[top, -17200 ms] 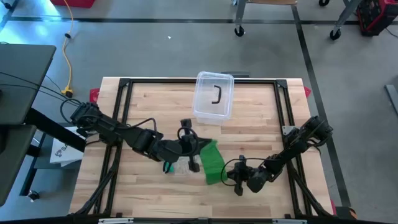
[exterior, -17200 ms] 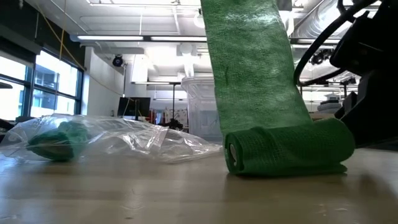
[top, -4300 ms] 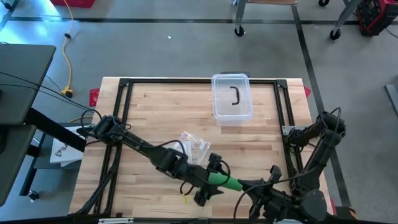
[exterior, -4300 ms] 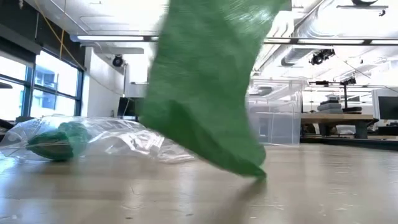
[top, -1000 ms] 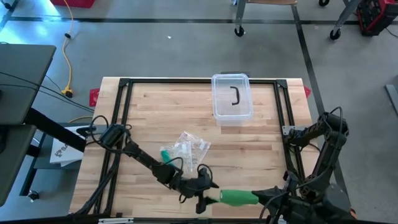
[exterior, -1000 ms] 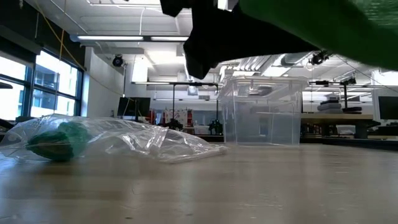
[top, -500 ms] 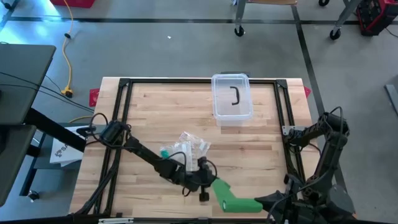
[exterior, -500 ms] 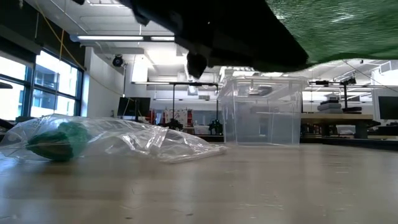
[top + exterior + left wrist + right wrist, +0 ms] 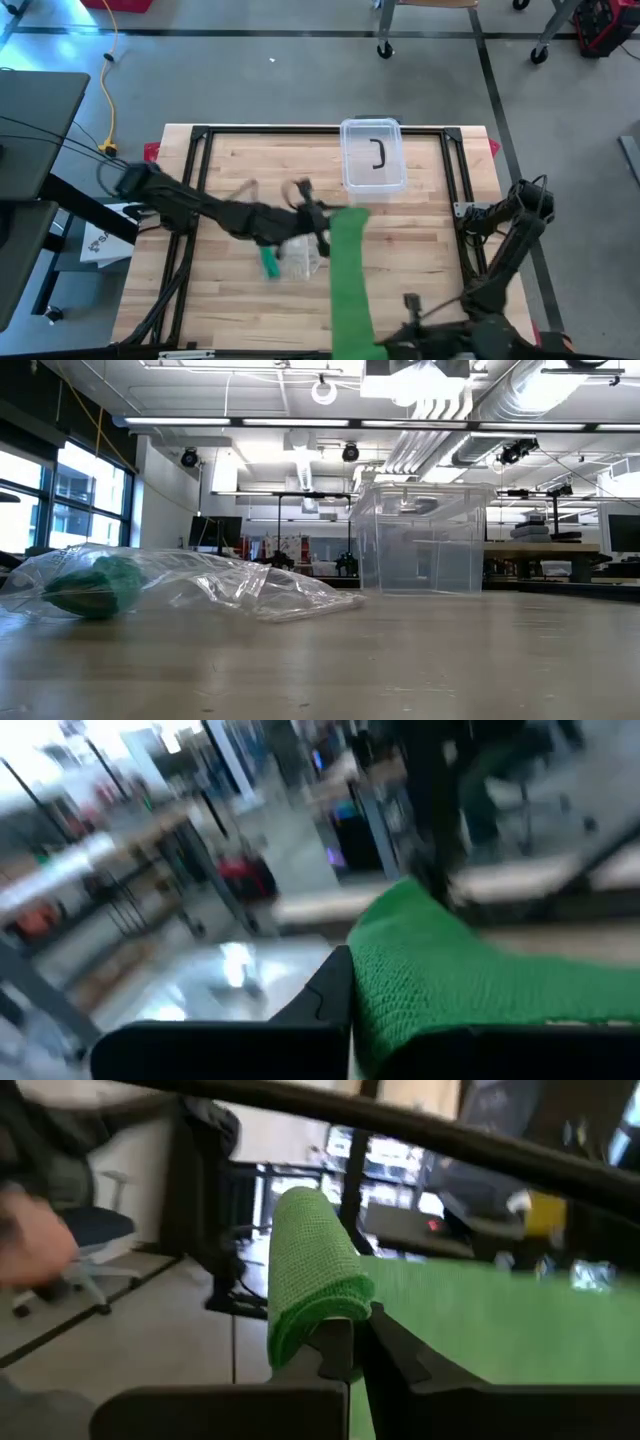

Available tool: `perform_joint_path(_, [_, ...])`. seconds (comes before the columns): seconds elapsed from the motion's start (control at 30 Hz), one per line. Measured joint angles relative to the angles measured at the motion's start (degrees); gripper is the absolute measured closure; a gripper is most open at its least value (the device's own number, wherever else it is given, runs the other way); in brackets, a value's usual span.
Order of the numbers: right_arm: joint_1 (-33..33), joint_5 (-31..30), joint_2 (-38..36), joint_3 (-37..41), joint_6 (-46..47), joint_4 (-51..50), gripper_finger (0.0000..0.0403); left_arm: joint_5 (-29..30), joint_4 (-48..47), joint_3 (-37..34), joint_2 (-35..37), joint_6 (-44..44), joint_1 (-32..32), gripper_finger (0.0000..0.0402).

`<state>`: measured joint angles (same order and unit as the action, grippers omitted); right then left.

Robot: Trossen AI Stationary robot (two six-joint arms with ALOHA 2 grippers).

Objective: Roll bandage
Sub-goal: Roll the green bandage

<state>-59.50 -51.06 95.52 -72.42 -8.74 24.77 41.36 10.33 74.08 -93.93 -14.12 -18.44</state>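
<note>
My left arm reaches in from the left edge of the desk [image 9: 230,150] toward its middle, and my left claw [image 9: 322,218] is clenched on the far end of the green bandage [image 9: 348,280]; in my left wrist view the green weave [image 9: 450,975] lies pinched right at my fingers. Just below that arm, on the wood, lies a crumpled clear plastic bag [image 9: 298,255] with a small green roll [image 9: 269,264] beside it; from desk level the bag [image 9: 190,585] sprawls at the left with the green lump [image 9: 95,585] inside it. The bandage runs as a long flat strip from my left claw toward the near edge of the desk, lifted off the surface. Farther back stands a clear lidded container [image 9: 373,154] with a dark handle, well apart from the strip. At the near right edge my right claw [image 9: 400,345] is clamped on the rolled end of the bandage [image 9: 310,1285].
</note>
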Motion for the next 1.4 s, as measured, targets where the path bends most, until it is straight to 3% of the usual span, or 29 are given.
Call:
perform_joint_path(0.27, [6.8, 3.7, 3.0, 6.2, 10.2, 3.7, 0.0402, 0.6, 3.4, 0.1, 11.3, -10.5, -0.1, 0.0401])
perform_joint_path(0.53, [10.0, 6.0, 5.1, 6.2, 13.2, -0.1, 0.0402, 0.5, 8.7, 0.0, 11.3, -14.1, -4.6, 0.0401])
perform_joint_path(0.77, [10.9, 0.9, 5.1, 6.2, 19.5, -8.6, 0.0403, -1.5, 16.7, 2.6, 11.1, -20.5, -12.1, 0.0401])
perform_joint_path(0.93, [12.7, 2.9, 5.0, 6.2, 23.3, -13.1, 0.0403, -6.7, 16.3, 8.3, 8.2, -19.9, -15.1, 0.0401])
perform_joint_path(1.07, [13.3, 0.2, 2.3, 6.2, 23.0, -17.8, 0.0403, -9.5, 11.9, 14.8, 4.5, -20.0, -18.1, 0.0401])
perform_joint_path(1.23, [12.5, -6.3, -5.2, 6.2, 24.7, -29.7, 0.0403, -12.0, 5.2, 23.6, -2.1, -19.5, -22.2, 0.0401])
perform_joint_path(1.4, [12.2, -8.0, -14.2, 6.2, 26.8, -40.6, 0.0403, -12.3, 2.7, 31.8, -8.3, -22.8, -25.5, 0.0401])
